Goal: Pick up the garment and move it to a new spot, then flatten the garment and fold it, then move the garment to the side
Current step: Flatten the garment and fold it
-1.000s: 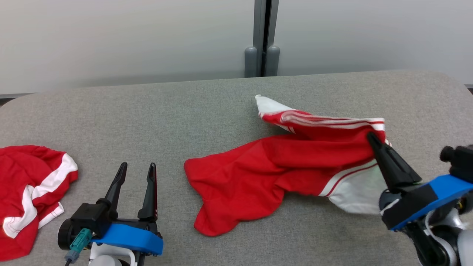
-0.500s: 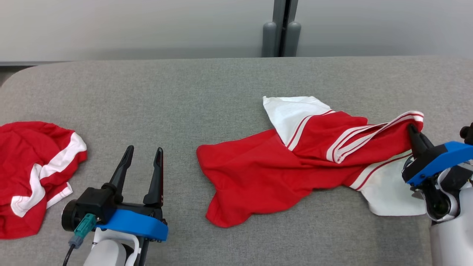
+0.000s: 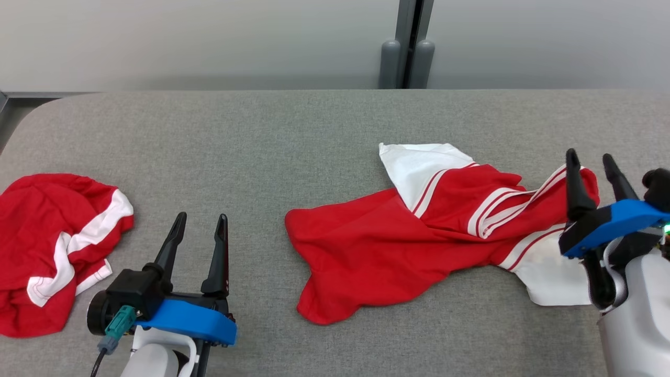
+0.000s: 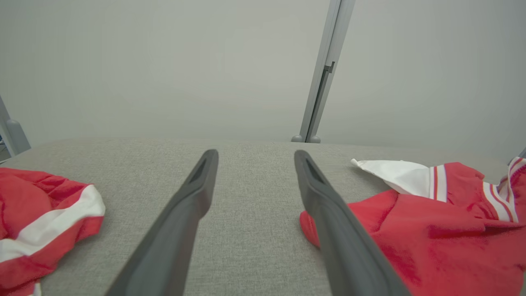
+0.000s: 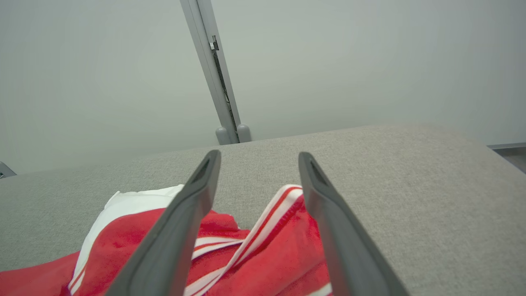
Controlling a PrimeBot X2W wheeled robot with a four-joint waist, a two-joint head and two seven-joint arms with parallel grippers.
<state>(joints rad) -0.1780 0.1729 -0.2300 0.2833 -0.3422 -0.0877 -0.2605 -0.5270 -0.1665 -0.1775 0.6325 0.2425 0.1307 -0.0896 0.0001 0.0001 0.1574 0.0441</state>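
Nearest me, L tool [image 3: 201, 215] sits at 7 o'clock, jaws spread, nothing in them, over bare table [image 3: 261, 141]. Out at 9 o'clock a 2nd red-white heap [image 3: 47, 246] is bunched near the table's edge, well apart from everything else.

R tool [image 3: 589, 154] is at 4 o'clock, also spread & empty. Its fingers [image 5: 181, 230] straddle the striped hem [image 5: 279, 205] at the 3 o'clock end of the garment [image 3: 398, 246]; touching the cloth or just above it, can't tell.

The garment lies crumpled from table centre out to 3 o'clock. The red body has a loose tail toward 7 o'clock, a white flap [image 3: 413, 165] at its 12, and a white panel [image 3: 555, 283] just beside the R wrist.

Handling, my read:
- **Feel:** thin knit, light, limp, no stiffness, not fragile.
- **On the move:** it'll drape & drag, and the table cover looks grippy, so trailing parts prob bunch up.
- **Best holds:** hems & corners, where doubled fabric gives the tips smth to bite. Two well-apart corners, one per tool, so it hangs flat.
- **Avoid:** a mid-body pinch, which would just lift a wad.

Beyond the table at 12 is a grey wall post [image 3: 407, 52].
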